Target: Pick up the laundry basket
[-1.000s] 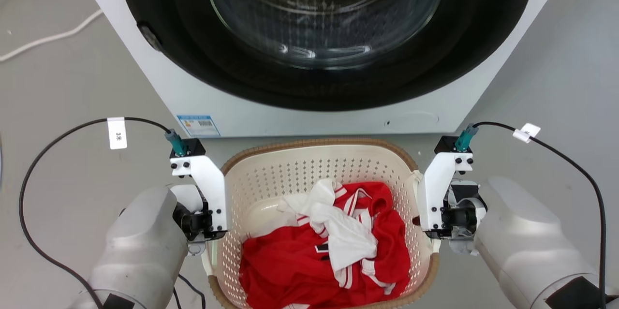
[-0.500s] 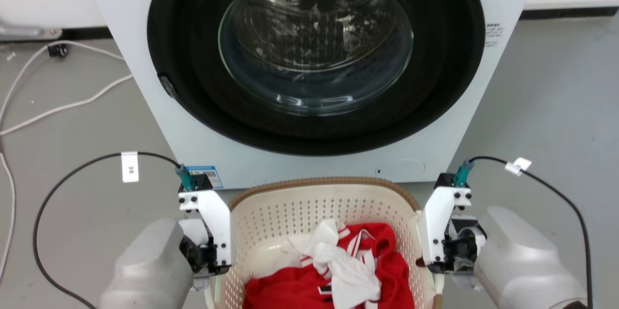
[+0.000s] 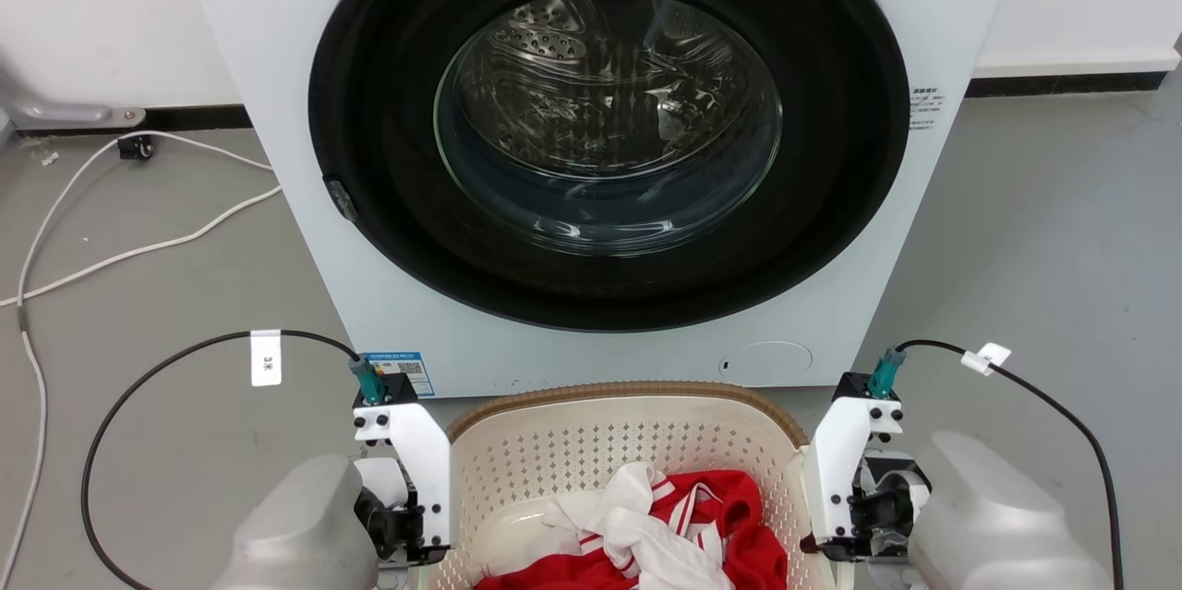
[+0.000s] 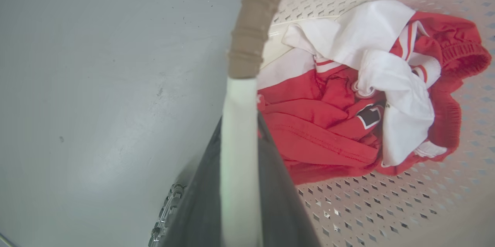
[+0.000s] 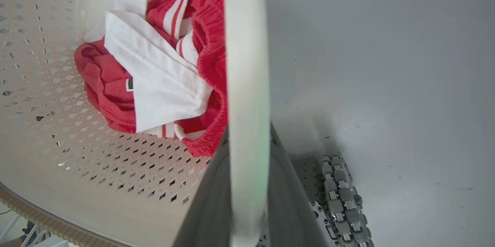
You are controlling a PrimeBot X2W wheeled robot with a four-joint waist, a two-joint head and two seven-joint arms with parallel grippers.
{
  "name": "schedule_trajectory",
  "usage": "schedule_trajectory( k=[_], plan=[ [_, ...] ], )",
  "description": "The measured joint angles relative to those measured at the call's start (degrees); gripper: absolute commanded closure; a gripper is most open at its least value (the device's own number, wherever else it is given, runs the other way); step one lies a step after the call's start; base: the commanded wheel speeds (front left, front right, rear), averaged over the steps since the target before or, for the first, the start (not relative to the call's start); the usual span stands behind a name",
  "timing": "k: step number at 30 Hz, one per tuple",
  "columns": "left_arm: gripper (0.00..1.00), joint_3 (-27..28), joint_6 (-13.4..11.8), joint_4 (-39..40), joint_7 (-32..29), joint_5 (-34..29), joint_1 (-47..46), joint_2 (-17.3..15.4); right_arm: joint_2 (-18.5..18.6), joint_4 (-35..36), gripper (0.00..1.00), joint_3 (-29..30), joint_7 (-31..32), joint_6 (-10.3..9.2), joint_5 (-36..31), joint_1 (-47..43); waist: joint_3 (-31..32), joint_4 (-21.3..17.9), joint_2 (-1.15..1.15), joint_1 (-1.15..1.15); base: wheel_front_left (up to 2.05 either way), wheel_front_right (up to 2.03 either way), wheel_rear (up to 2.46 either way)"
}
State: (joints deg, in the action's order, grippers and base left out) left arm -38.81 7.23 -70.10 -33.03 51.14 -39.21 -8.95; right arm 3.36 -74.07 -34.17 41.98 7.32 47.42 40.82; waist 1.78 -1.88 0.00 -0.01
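The laundry basket (image 3: 628, 392), cream and perforated with a brown woven-look rim, sits at the bottom of the head view between my two wrists. Red and white clothes (image 3: 665, 535) lie inside it. My left gripper (image 3: 411, 539) is at its left side and my right gripper (image 3: 836, 530) at its right side. In the left wrist view the white handle (image 4: 239, 131) runs between my left gripper's (image 4: 239, 193) dark fingers (image 4: 278, 204), which are shut on it. In the right wrist view, my right gripper (image 5: 247, 204) is likewise shut on the other white handle (image 5: 247, 84).
A white washing machine (image 3: 277, 110) with a closed round glass door stands just beyond the basket. White cables (image 3: 138, 248) trail over the grey floor at the left. Grey floor lies on both sides. My base's roller wheel (image 5: 340, 196) shows below the right handle.
The head camera has tilted up: the washing machine's door is now in full view and the basket sits lower in the picture. Both grippers keep their hold on the handles.
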Motion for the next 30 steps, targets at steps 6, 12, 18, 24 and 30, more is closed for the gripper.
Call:
schedule_trajectory(
  k=[6,12,18,24,30],
  plan=[
    [1.00,-0.8,0.0,-0.1,0.7,0.4,0.1,0.1,0.0,0.0,1.00,0.3,-0.1,0.00,-0.2,-0.4,0.1,0.2,0.00,0.00,0.00,0.00,0.00],
    [1.00,-1.5,0.0,-0.2,1.0,1.1,0.1,0.2,0.0,0.0,1.00,0.8,-0.1,0.00,-0.7,-0.7,0.3,0.3,0.00,0.00,0.00,0.00,0.00],
    [1.00,-2.3,0.0,-0.1,1.3,1.7,0.1,0.2,0.0,0.0,1.00,1.5,0.4,0.00,-1.1,-0.9,0.3,0.2,0.00,0.00,0.00,0.00,0.00],
    [1.00,-2.8,0.0,-0.3,1.5,2.5,0.1,0.2,0.0,0.0,1.00,2.2,0.5,0.00,-1.6,-0.9,0.3,0.0,0.00,0.01,0.00,0.00,0.00],
    [1.00,-3.4,0.0,-0.5,1.8,3.0,0.1,0.2,0.0,0.0,1.00,2.8,0.7,0.00,-2.0,-1.0,0.3,-0.2,0.00,0.01,0.00,0.00,0.00]
  ],
)
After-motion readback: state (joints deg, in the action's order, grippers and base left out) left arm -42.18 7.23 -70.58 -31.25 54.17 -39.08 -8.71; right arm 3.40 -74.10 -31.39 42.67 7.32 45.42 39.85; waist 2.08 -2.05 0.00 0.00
